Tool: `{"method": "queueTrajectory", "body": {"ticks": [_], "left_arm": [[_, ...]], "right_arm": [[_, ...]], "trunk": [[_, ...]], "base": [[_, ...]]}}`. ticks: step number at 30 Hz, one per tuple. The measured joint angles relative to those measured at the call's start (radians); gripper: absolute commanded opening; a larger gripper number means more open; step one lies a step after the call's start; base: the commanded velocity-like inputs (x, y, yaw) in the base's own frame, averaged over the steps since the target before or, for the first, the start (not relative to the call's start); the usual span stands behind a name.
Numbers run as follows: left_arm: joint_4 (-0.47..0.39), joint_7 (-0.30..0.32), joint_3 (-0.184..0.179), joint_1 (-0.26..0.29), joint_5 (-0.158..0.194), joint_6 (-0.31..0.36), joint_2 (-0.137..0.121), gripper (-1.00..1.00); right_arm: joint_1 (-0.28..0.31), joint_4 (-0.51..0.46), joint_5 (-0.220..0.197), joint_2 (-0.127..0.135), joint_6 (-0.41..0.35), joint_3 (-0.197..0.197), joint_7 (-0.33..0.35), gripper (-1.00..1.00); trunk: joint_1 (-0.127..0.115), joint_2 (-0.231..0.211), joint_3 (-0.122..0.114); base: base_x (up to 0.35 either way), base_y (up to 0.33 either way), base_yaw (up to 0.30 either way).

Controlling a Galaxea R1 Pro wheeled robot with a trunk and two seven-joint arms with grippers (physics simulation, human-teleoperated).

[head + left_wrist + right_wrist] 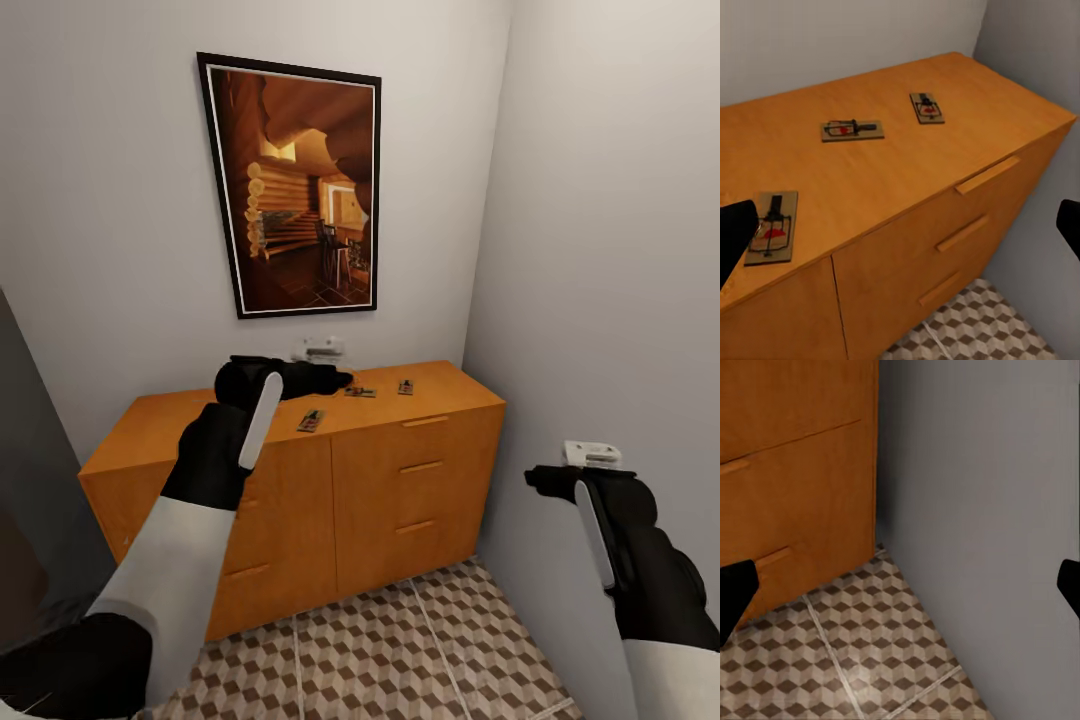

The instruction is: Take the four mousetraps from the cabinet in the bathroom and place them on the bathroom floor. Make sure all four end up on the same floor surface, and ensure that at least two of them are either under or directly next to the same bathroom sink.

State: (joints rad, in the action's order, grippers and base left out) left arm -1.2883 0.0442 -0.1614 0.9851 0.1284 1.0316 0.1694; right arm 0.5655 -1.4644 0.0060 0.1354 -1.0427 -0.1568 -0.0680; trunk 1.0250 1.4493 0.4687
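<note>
L gripper (335, 378) fingers spread, empty, hovering over the cabinet (300, 480) top. Three mousetraps lie flat there: nearest one (772, 226) just beside its finger, another (853, 130) mid-top, third (927, 108) toward the wall corner. R gripper (900, 589) spread wide too, low by the cabinet's side, above the bathroom floor (855, 660).

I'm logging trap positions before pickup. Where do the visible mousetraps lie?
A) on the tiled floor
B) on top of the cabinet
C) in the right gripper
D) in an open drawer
B: three mousetraps lie flat on the cabinet top.
</note>
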Motion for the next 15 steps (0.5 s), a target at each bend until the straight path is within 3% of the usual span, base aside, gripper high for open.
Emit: {"method": "queueTrajectory", "body": {"ticks": [5, 9, 15], "left_arm": [[0.081, -0.002, 0.029, 0.096, 0.004, 0.007, -0.012, 1.0], [0.099, -0.001, 0.035, 0.126, -0.002, 0.009, -0.02, 1.0], [0.069, -0.001, 0.037, 0.149, -0.005, 0.011, -0.038, 1.0]], "right_arm": [[0.13, 0.005, -0.002, -0.009, 0.0, 0.008, -0.026, 1.0], [0.207, 0.023, -0.001, -0.02, 0.0, 0.031, -0.057, 1.0], [0.34, 0.115, 0.003, -0.074, 0.0, 0.095, -0.144, 1.0]], "trunk": [[0.0, 0.0, 0.0], [0.0, 0.0, 0.0], [0.0, 0.0, 0.0]], "base": [[0.0, 0.0, 0.0], [0.0, 0.0, 0.0], [0.0, 0.0, 0.0]]}}
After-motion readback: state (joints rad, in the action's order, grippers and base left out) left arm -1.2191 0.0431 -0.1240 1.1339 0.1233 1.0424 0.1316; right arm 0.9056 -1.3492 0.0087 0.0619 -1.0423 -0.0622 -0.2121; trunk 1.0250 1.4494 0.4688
